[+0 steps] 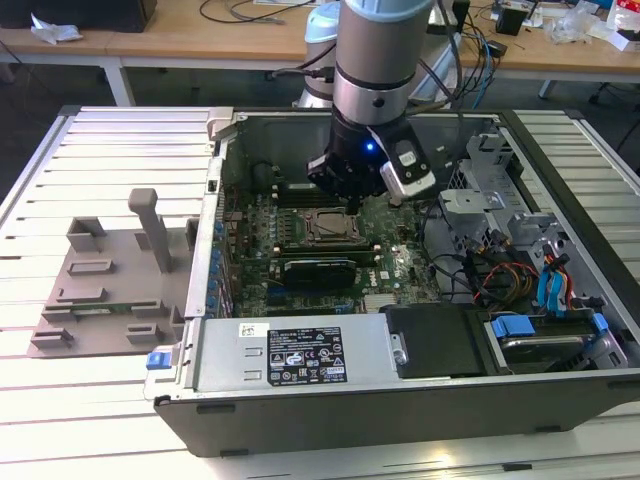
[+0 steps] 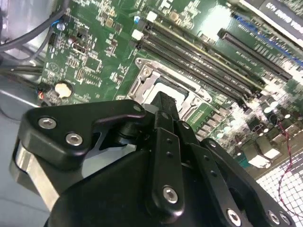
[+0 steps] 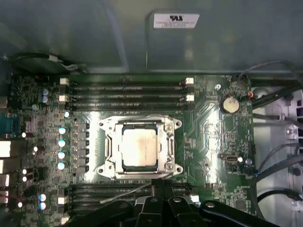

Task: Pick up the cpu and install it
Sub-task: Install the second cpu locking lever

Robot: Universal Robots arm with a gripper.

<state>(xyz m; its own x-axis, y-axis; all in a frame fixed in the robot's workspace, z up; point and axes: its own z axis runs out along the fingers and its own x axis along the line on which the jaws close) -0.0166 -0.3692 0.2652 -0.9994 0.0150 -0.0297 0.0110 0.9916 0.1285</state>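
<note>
The cpu, a pale silvery square, lies flat inside the metal-framed socket on the green motherboard. The socket frame looks open around it. My gripper hangs just above the board beside the socket, its black fingers pressed together with nothing between them. In the second wrist view the gripper covers part of the socket. In the exterior view the gripper sits inside the open computer case, right behind the cpu.
Memory slots run along both sides of the socket. A power supply, a drive cage and loose cables fill the case's near and right sides. A grey fixture tray lies outside on the exterior view's left.
</note>
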